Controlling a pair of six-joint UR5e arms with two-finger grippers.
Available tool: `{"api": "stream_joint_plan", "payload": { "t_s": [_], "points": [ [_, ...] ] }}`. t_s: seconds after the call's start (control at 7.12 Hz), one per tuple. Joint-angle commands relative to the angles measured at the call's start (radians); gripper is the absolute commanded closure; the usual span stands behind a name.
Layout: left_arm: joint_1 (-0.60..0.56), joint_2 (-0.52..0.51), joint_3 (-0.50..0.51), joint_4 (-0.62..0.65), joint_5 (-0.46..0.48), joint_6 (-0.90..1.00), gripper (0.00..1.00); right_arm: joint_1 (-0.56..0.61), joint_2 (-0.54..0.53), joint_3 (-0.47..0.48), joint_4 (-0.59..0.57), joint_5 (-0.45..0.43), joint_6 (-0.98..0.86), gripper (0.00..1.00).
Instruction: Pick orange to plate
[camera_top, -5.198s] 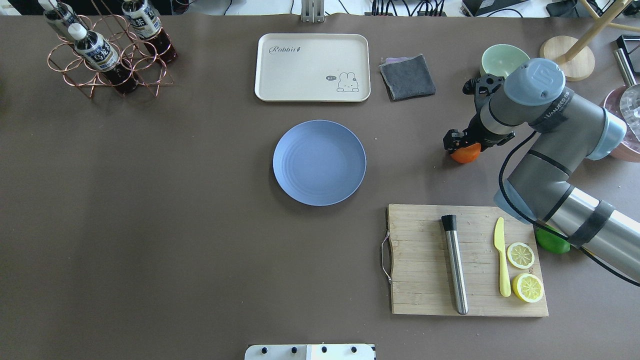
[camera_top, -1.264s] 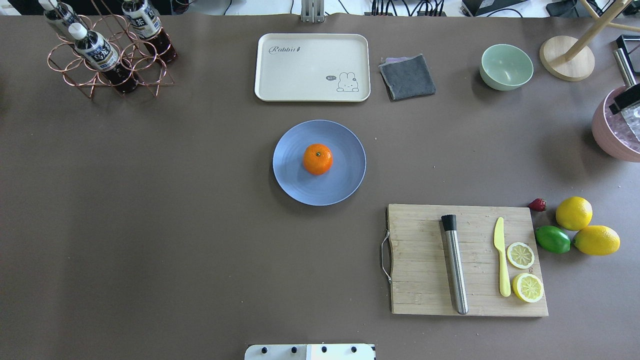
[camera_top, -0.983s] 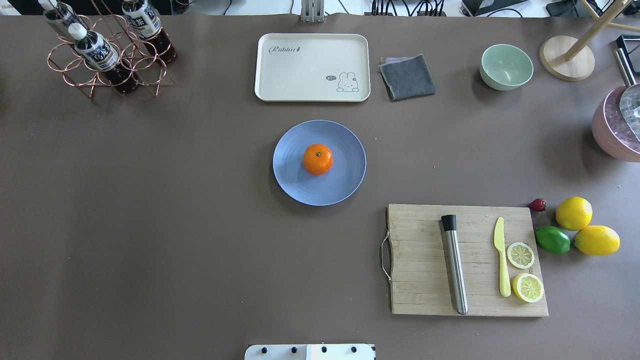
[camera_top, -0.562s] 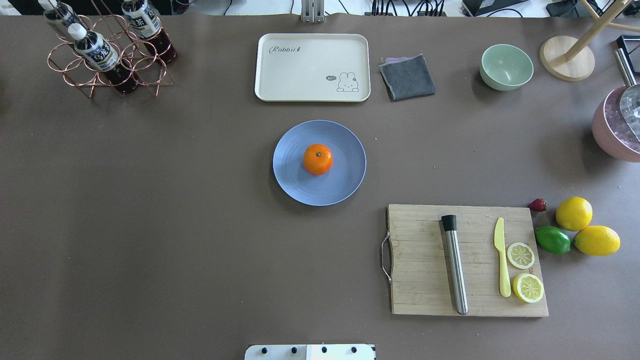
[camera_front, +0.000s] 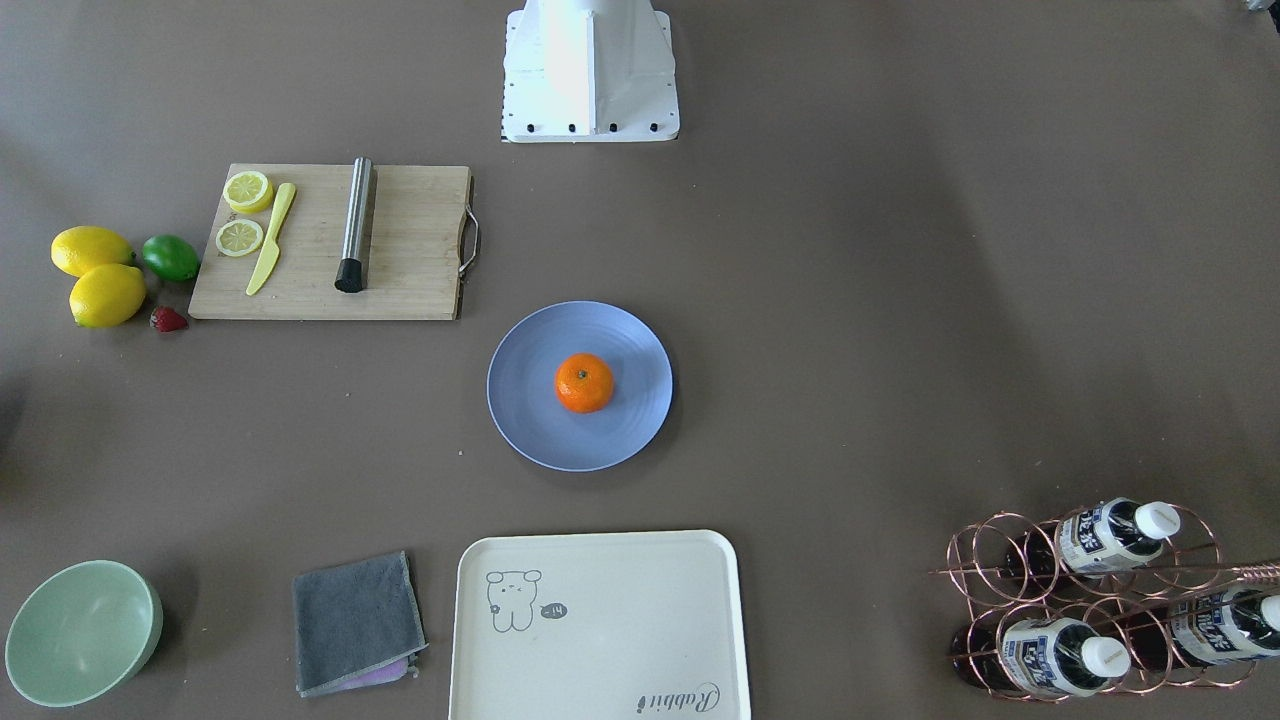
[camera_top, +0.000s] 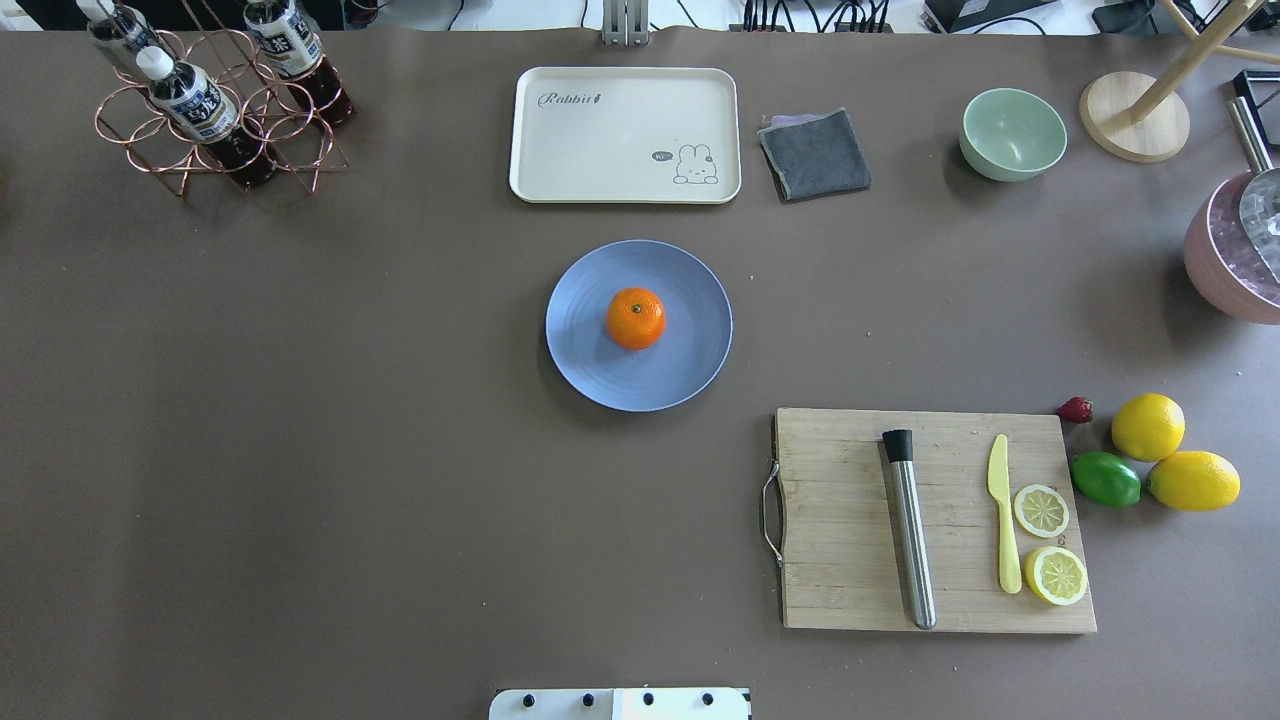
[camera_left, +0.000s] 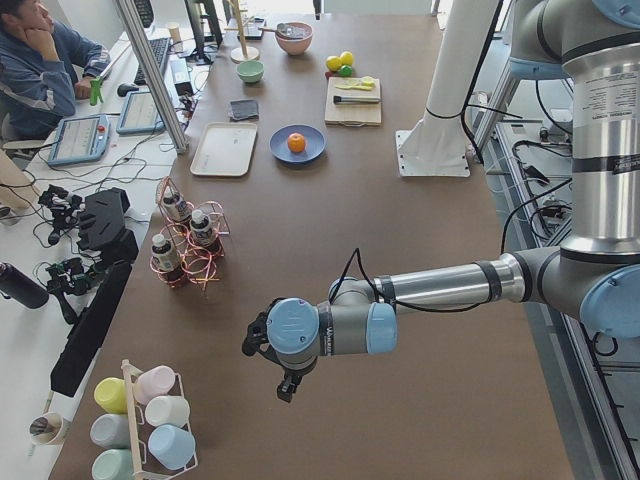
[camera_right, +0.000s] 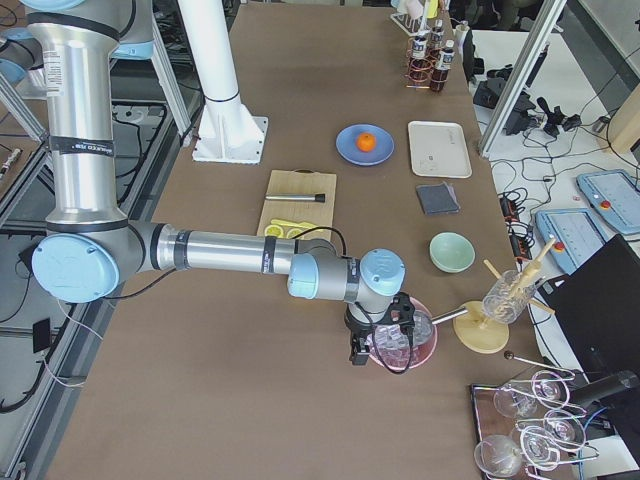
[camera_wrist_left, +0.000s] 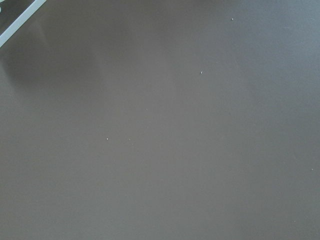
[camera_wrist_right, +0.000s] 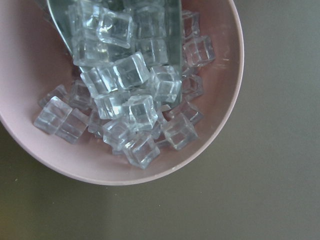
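The orange (camera_top: 635, 318) sits stem-up in the middle of the light-blue plate (camera_top: 690, 360), free of any gripper; the front view shows the orange (camera_front: 585, 383) and plate (camera_front: 530, 400) the same way. My left gripper (camera_left: 284, 384) hangs well above bare table at the left end, far from the plate. My right gripper (camera_right: 379, 346) hovers over a pink bowl of ice cubes (camera_wrist_right: 215, 100) at the far right end. Neither shows in any but a side view; both are open.
A cream tray (camera_top: 625, 135), grey cloth (camera_top: 815, 152) and green bowl (camera_top: 1012, 133) line the far edge. A cutting board (camera_top: 850, 520) with muddler, knife and lemon slices lies front right, with lemons (camera_top: 1148, 426) and a lime (camera_top: 1105, 479) beside it. A bottle rack (camera_top: 215, 105) stands far left.
Five seconds ago my right gripper held the orange right of the plate. The orange now rests on the plate and the right arm has left the overhead view. Only my grippers moved in the last second.
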Motion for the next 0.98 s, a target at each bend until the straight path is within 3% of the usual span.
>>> {"api": "stream_joint_plan", "payload": {
  "t_s": [0.0,0.84],
  "points": [
    [0.0,0.019,0.02,-0.029,0.0,0.0,0.02,-0.001,0.001,0.002,-0.019,0.006,0.0,0.0],
    [0.001,0.02,0.031,-0.048,0.007,-0.009,0.02,-0.001,-0.007,0.005,-0.019,0.009,-0.002,0.0]
  ]
}}
